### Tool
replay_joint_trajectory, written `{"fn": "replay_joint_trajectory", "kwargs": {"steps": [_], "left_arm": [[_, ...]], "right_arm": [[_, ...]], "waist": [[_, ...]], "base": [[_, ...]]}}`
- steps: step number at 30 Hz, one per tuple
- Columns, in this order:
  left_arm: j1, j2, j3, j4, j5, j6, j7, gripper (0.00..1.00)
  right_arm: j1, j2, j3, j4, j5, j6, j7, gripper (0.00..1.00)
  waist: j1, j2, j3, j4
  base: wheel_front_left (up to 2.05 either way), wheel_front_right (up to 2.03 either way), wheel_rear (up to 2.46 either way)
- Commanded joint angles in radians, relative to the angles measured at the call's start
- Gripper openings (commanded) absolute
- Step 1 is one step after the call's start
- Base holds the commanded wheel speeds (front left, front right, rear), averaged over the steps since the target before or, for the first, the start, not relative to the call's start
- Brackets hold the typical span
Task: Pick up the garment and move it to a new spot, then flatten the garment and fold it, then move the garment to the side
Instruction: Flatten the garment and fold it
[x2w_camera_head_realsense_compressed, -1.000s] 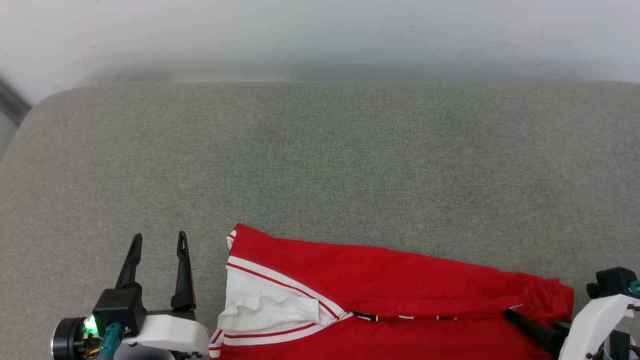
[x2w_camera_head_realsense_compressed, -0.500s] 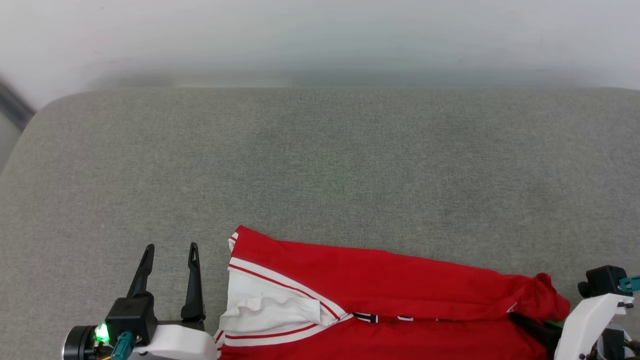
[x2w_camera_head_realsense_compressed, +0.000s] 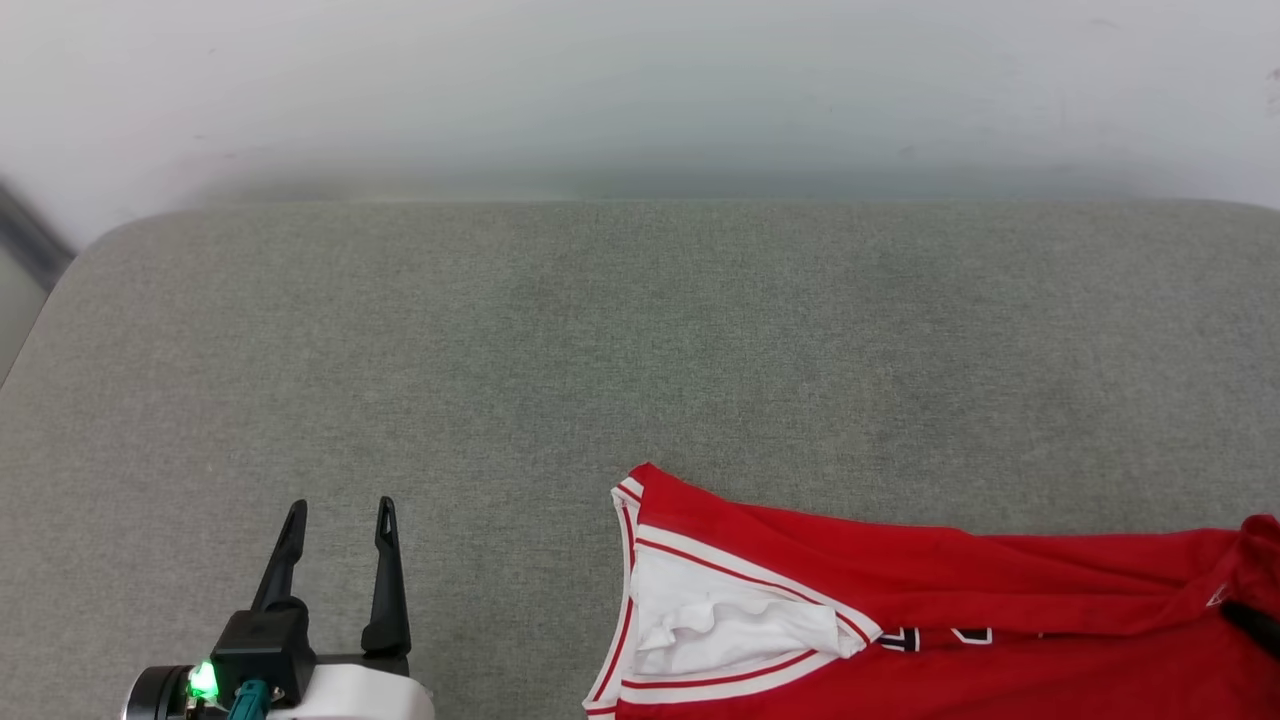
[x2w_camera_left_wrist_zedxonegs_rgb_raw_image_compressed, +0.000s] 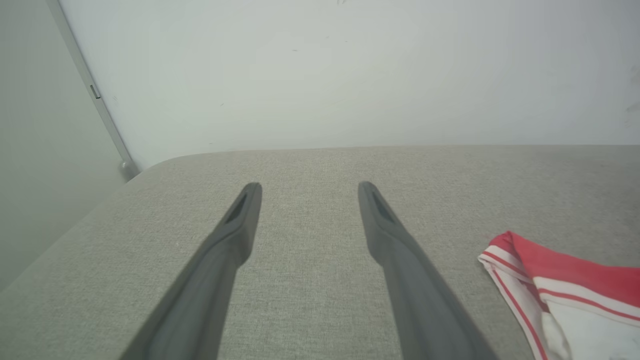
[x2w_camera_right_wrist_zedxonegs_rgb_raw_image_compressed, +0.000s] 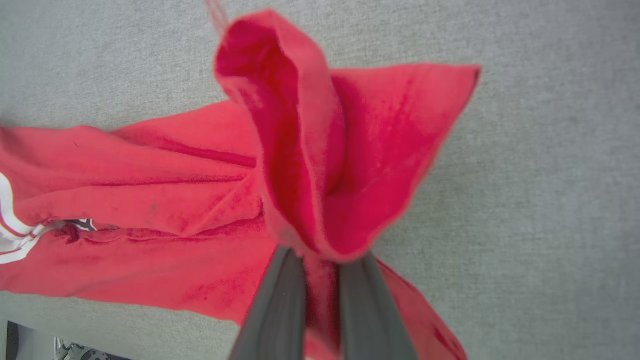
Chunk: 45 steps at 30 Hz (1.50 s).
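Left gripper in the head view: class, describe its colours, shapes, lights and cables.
The left gripper has two long, tapering black fingers with slotted tips on a boxy black housing, a glowing green light, a teal connector and a smooth white forearm shell.

The shirt (x2w_camera_head_realsense_compressed: 900, 600) runs off the bottom and right edges of the head view, and a fold covers most of its black lettering (x2w_camera_head_realsense_compressed: 940, 637), so it's unreadable. Tips of the right fingers (x2w_camera_right_wrist_zedxonegs_rgb_raw_image_compressed: 277, 310) are buried in bunched red cloth. Left wrist view crops the shirt (x2w_camera_left_wrist_zedxonegs_rgb_raw_image_compressed: 590, 330).
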Motion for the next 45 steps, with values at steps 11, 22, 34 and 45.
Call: {"fn": "replay_joint_trajectory", "kwargs": {"steps": [11,22,34,45], "left_arm": [[0.025,-0.006,0.006,-0.003,0.006,-0.002,-0.002,1.00],[-0.010,-0.009,-0.006,-0.006,0.008,-0.006,-0.002,1.00],[-0.054,-0.010,-0.026,0.000,0.007,0.003,-0.002,1.00],[-0.065,-0.010,-0.031,0.006,-0.006,0.012,-0.002,1.00]], "right_arm": [[0.056,0.024,0.027,-0.286,0.126,-0.001,0.129,0.00],[-0.082,0.141,0.147,-0.471,0.041,-0.001,0.257,0.00],[-0.303,0.305,0.348,-0.317,-0.130,-0.001,0.286,0.00],[-0.350,0.349,0.493,-0.114,-0.153,-0.001,0.211,0.00]], "waist": [[0.0000,0.0000,-0.020,-0.008],[0.0000,0.0000,0.016,0.016],[0.0000,0.0000,0.068,0.047],[0.0000,0.0000,0.086,0.053]], "base": [[0.00,0.00,0.00],[0.00,0.00,0.00],[0.00,0.00,0.00],[0.00,0.00,0.00]]}}
